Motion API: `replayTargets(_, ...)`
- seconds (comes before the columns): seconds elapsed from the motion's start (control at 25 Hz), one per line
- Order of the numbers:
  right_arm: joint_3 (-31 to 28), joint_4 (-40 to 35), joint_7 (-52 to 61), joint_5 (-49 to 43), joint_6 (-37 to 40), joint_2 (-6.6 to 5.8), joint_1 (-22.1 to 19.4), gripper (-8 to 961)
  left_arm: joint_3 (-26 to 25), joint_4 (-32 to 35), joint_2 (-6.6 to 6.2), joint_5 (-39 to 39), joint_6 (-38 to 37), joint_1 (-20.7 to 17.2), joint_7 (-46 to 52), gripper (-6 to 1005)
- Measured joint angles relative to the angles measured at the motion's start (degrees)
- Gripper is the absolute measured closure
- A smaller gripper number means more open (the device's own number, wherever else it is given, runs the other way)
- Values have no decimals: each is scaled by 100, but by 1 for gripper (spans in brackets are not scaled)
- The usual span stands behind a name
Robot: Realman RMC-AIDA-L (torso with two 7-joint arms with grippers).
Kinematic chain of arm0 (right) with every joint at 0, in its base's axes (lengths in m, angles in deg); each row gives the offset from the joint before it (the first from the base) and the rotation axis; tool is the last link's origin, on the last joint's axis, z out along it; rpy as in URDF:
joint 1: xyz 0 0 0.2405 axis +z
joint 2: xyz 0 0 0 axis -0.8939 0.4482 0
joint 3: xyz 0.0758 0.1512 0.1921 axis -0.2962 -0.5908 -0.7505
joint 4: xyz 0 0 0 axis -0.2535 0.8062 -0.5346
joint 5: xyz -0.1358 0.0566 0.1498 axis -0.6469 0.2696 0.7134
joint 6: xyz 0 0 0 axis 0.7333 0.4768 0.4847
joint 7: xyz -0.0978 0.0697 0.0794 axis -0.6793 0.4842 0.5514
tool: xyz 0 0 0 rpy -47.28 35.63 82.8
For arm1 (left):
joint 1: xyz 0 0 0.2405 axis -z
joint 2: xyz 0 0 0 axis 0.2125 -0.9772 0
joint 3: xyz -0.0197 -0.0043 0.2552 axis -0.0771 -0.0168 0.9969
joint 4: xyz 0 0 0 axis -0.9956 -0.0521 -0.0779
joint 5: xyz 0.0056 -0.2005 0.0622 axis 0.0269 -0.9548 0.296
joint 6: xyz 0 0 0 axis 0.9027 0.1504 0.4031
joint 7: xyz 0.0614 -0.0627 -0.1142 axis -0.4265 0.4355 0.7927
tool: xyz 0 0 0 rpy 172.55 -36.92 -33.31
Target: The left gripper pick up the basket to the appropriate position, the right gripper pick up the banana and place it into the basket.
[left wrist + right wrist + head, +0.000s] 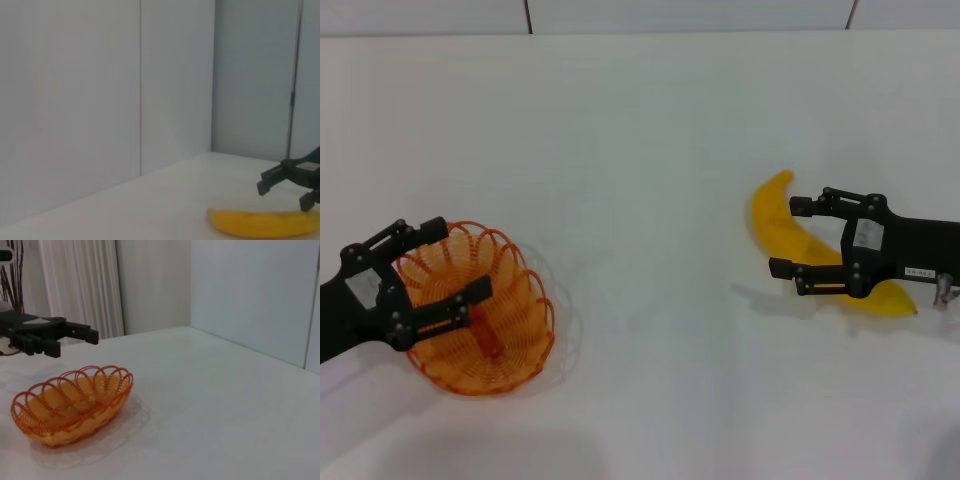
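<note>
Orange wire basket [480, 312] — smooth, plastic-looking banana [782, 225]

Your left gripper [442, 262] reaches in from the left edge of the head view, fingers spread wide apart and pointing toward the centre. In the right wrist view you see it [75, 338] held level, its fingers [82, 330] parted. Your right gripper [790, 237] comes in from the right edge, arm laid low, fingers spread and pointing toward the left gripper. The left wrist view shows it [282, 187] with both fingers parted too.
</note>
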Motion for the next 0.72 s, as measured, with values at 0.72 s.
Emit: replayTargets(0.72,-4,-18,22,16,36,0,7,60,-621,339,-49,226,133,164,1242,94)
